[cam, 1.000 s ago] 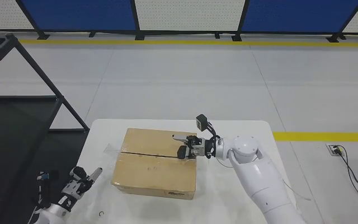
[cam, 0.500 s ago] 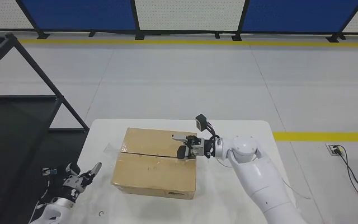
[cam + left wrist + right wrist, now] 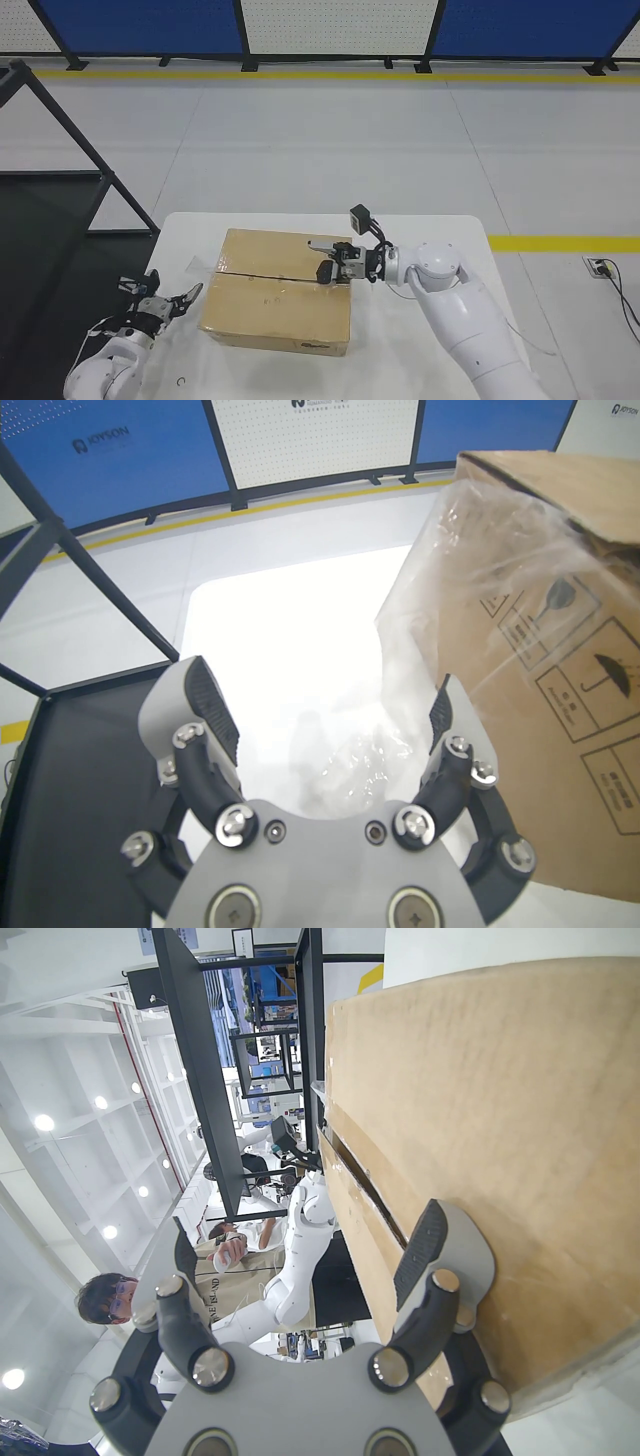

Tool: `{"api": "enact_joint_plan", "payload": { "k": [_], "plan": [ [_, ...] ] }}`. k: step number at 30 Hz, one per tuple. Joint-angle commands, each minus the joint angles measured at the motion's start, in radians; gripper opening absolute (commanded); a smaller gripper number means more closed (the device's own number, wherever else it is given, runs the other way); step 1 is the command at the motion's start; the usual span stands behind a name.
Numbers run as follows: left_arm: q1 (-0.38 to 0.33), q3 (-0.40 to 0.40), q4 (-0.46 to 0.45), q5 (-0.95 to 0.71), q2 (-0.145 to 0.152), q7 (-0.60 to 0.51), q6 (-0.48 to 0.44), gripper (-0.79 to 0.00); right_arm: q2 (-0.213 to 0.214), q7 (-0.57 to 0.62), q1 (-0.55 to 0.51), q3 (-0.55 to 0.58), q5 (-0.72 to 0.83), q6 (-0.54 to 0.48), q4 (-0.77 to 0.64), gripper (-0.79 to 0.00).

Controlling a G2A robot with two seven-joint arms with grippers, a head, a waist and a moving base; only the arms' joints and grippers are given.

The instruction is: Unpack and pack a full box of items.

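One white table (image 3: 180,240), and on it one cardboard box (image 3: 275,290), lying flat with its two top flaps folded shut. A narrow dark slit runs between them along the lid. The box sits between the two claws: its short end wall is just beside the left gripper (image 3: 325,687), and its lid lies under the right gripper (image 3: 305,1228).

One sheet of clear, crinkled film (image 3: 450,600) hangs off that end wall and trails down to the table, straight ahead of the left gripper and partly between its jaws. Those jaws stand wide apart with nothing clamped. One finger (image 3: 442,710) is right by the cardboard wall and the other (image 3: 210,700) is out over bare table.

The right gripper sits at the slit's end nearer its own arm, turned on its side (so its two fingers are stacked rather than level). It is spread wide and grips nothing. The lower finger (image 3: 425,1248) lies at the slit, against the cardboard or a shade above it, I cannot tell which. The upper finger is up in the air.

One tiny dark speck (image 3: 181,380) lies on the table behind the left gripper, too small to name.
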Motion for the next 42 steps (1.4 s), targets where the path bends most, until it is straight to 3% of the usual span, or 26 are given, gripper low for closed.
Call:
{"api": "enact_joint_plan", "payload": {
  "k": [1,10,16,21,31,42],
  "plan": [
    [-0.033,0.019,0.034,-0.006,-0.002,-0.003,-0.018,0.0,0.0,-0.003,0.0,-0.003,0.002,0.003,-0.004,0.0],
    [-0.151,0.1,0.162,0.008,-0.018,-0.012,0.008,0.0,0.001,-0.015,0.0,-0.018,0.013,0.008,-0.011,0.0],
    [-0.214,0.12,0.237,-0.024,-0.032,0.005,0.116,0.0,0.001,-0.019,0.0,-0.029,0.021,0.007,-0.011,0.0],
    [-0.217,0.096,0.251,-0.122,-0.041,0.029,0.183,0.0,0.0,-0.02,0.002,-0.036,0.03,0.005,-0.004,0.0],
    [-0.141,0.001,0.154,-0.308,-0.045,0.085,0.302,0.0,-0.002,-0.01,0.018,-0.053,0.045,-0.011,0.023,0.0],
    [-0.059,-0.094,-0.043,-0.442,-0.045,0.074,0.374,0.0,-0.004,-0.047,0.025,-0.055,0.069,-0.057,0.043,0.0]
  ]
}}
